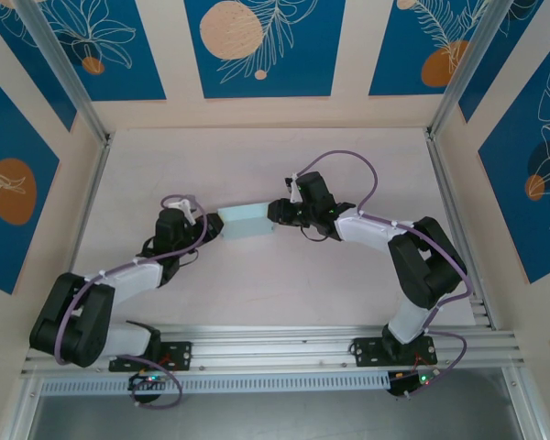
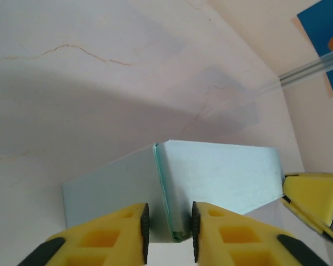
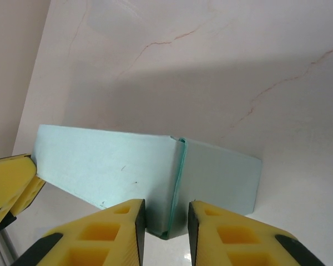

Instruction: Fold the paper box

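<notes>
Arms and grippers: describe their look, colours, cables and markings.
Both the left arm and right arm have white links between bulky black joints, with a lilac cable looped along each, tied by white clips. The left gripper and right gripper have yellow fingers with square recesses and black pads.

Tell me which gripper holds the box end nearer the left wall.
The left gripper: its jaws pinch the left end of the box, while the right gripper holds the opposite end, toward the right wall.

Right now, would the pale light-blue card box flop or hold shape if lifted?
Likely light: the pale light-blue card box looks thin-walled. Crisp creases suggest it holds shape. The left gripper and right gripper straddle its corners; hard squeezing may dent them.
</notes>
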